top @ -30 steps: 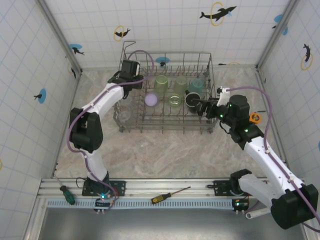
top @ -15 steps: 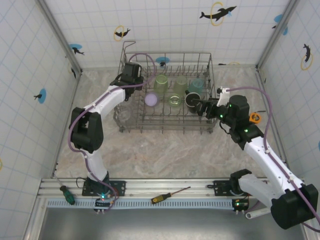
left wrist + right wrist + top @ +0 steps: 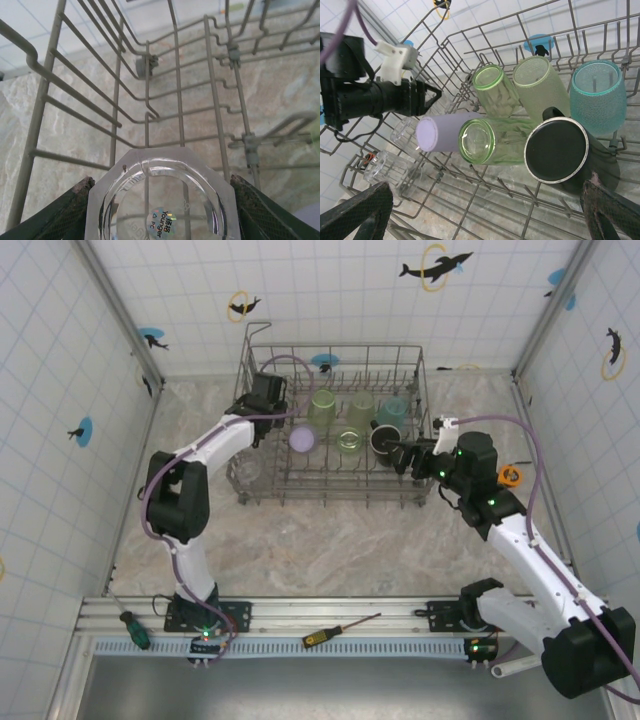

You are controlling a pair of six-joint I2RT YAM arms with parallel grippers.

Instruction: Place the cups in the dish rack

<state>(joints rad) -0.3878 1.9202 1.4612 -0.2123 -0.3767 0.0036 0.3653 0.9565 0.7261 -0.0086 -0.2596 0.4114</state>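
Lowering slightly since the earlier frame, your left gripper (image 3: 161,186) is now hanging over the left end of the dish rack (image 3: 340,347), while the right arm is staying where it was. The left fingers (image 3: 75,212) are gripping a clear cup (image 3: 160,215) at a middling width, with the cup's sides meeting both pads. Its stickered base is facing the wrist camera, so the mouth is likely pointing down toward the rack floor. Below the cup, bare wires and short tines are showing, with the marble table (image 3: 330,540) visible through them.

Your right gripper (image 3: 408,454) is standing wide and empty just beside the rack's right wall, next to the black mug (image 3: 557,150). The teal cup (image 3: 597,95), the lavender cup (image 3: 445,134) and three pale green cups (image 3: 492,90) are already lying in the rack, and another clear tumbler (image 3: 382,167) is sitting near the left corner.

You are placing, and this looks like one of the last cups. To do it well, keep lowering straight down, centring the mouth between the tines. Stay off the side wall and the clear tumbler nearby. Be opening the fingers only once the rim is resting on the wires, then lift straight up.
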